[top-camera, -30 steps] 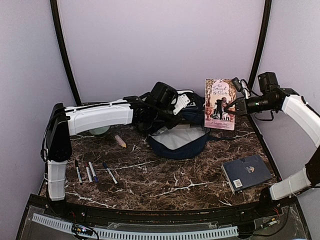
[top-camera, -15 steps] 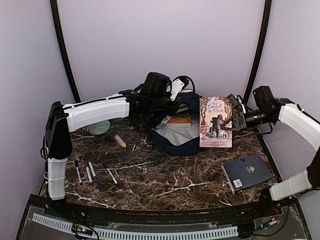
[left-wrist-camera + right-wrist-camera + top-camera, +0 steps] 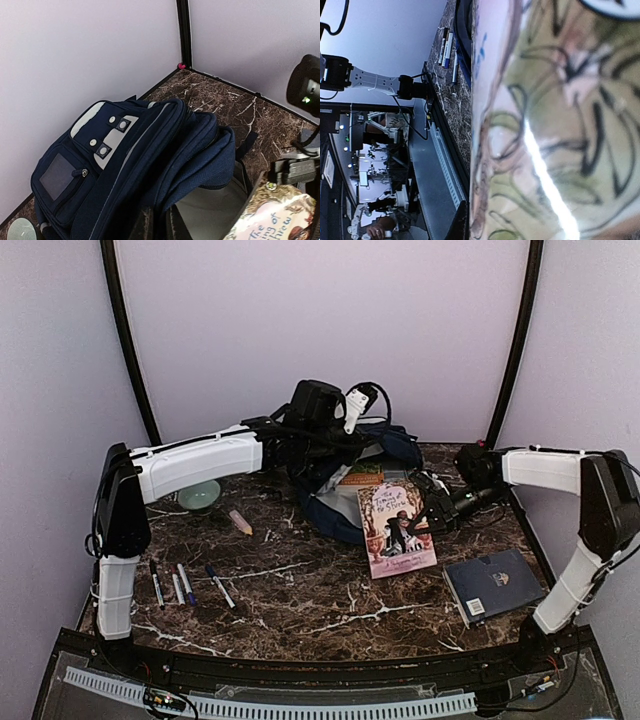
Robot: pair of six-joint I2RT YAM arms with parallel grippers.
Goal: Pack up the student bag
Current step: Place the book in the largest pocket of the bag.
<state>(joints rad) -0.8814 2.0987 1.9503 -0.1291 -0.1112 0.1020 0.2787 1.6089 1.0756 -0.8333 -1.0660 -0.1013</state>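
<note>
The marble table (image 3: 300,600) is the biggest thing I see. The student bag (image 3: 150,145) sits at the far middle of it, near the back wall. Its top is up and its mouth is open, with the pale grey lining showing inside. An orange book (image 3: 360,478) lies inside the open mouth.

My left arm reaches across from the near left to the top of the bag. The left gripper (image 3: 322,448) has its fingers pressed close together, and they look to be pinching the top edge of the bag. The wrist view is too tight for me to be sure of the pinch.

My right arm bends in from the right. The right gripper (image 3: 432,512) has its fingers squeezed on the right edge of a pink picture book (image 3: 397,530). That book is tilted, cover up, just on the near right side of the bag's mouth. The top of the book is touching or almost touching the bag. The right wrist camera has about half its view filled by the blurry cover.

A dark blue hardcover book (image 3: 495,585) lies flat at the near right, well apart from the bag.

A pale green round thing (image 3: 200,495) sits at the far left, partly under my left arm.

Some pens (image 3: 185,583) lie in a row at the near left. A short pink and yellow stick (image 3: 240,522) lies between the pens and the bag.
</note>
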